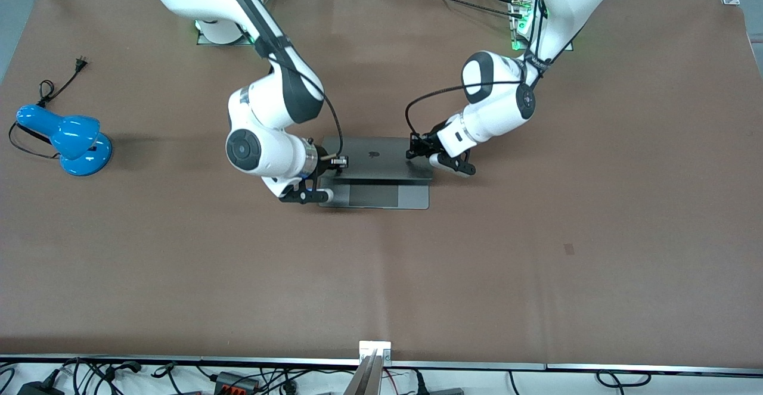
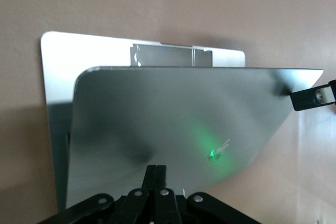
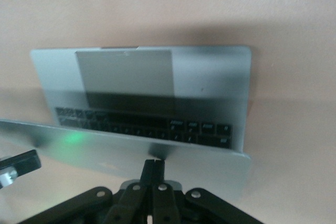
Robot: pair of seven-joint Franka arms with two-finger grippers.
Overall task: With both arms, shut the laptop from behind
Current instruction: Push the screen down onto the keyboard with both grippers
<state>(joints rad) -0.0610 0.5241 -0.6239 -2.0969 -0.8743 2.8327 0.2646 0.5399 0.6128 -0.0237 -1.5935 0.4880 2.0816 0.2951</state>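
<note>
The silver-grey laptop [image 1: 375,158] sits mid-table with its lid tilted low over the base, logo side up. The palm rest and trackpad [image 1: 374,195] still show on the side nearer the front camera. My left gripper [image 1: 412,147] is shut, with its tips against the back of the lid [image 2: 178,124] at the edge toward the left arm's end. My right gripper [image 1: 340,161] is shut, with its tips on the lid [image 3: 131,150] at the edge toward the right arm's end. The right wrist view shows the keyboard [image 3: 147,121] under the lid. The left gripper [image 2: 156,169] and the right gripper [image 3: 153,164] both have closed fingers.
A blue desk lamp [image 1: 71,139] with a black cord lies toward the right arm's end of the brown table [image 1: 536,264]. A metal rail [image 1: 372,365] sticks up at the table edge nearest the front camera.
</note>
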